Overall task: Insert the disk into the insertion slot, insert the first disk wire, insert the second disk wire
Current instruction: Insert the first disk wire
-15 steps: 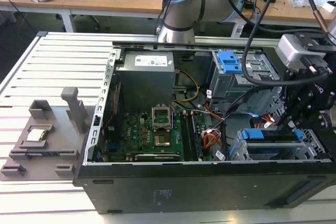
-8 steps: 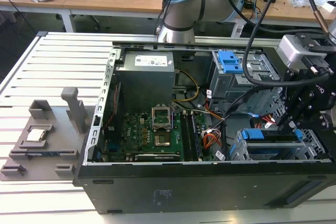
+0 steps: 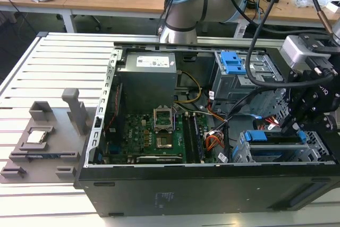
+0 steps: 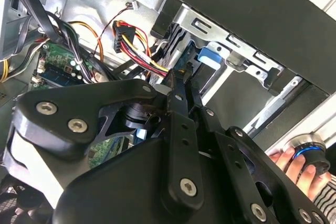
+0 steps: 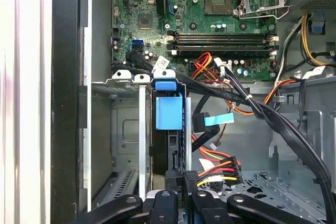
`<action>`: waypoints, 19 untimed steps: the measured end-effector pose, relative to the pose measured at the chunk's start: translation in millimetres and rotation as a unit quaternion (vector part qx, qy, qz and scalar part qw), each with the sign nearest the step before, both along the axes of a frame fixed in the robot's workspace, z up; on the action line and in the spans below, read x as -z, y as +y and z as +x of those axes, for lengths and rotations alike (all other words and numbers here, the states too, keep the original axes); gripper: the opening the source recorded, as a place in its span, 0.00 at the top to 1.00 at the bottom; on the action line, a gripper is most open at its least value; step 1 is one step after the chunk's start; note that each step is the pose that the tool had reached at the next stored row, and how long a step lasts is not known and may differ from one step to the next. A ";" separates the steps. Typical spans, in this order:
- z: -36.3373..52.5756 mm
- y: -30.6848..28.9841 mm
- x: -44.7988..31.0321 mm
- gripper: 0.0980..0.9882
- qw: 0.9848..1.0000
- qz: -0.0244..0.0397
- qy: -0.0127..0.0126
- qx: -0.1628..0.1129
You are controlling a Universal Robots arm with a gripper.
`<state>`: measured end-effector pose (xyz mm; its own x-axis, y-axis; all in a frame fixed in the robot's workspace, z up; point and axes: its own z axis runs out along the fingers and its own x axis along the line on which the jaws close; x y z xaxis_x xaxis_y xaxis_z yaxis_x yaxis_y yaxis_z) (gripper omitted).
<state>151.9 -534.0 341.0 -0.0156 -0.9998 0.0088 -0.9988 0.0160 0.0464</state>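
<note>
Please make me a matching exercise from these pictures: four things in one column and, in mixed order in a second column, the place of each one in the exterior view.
Things
1. disk
2. small square chip
3. end effector
4. power supply

Places
a. on the grey holder outside the case, at the exterior view's left
b. inside the case, at its far side
c. in the insertion slot, at the exterior view's right
d. just above the slot

Pairs: 1-c, 2-a, 3-d, 4-b
</note>
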 end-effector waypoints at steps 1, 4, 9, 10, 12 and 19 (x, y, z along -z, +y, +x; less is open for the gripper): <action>0.0 0.0 0.9 0.92 1.000 0.000 0.000 0.000; 0.0 -0.1 4.3 0.92 1.000 0.000 0.000 0.000; 0.0 -0.4 6.8 0.92 1.000 0.000 0.000 0.000; 0.0 -0.4 6.9 0.92 1.000 0.000 0.000 0.000; 0.0 -0.5 7.8 0.91 1.000 0.001 0.000 0.000; 0.0 -0.3 -18.1 0.83 1.000 0.000 0.000 0.000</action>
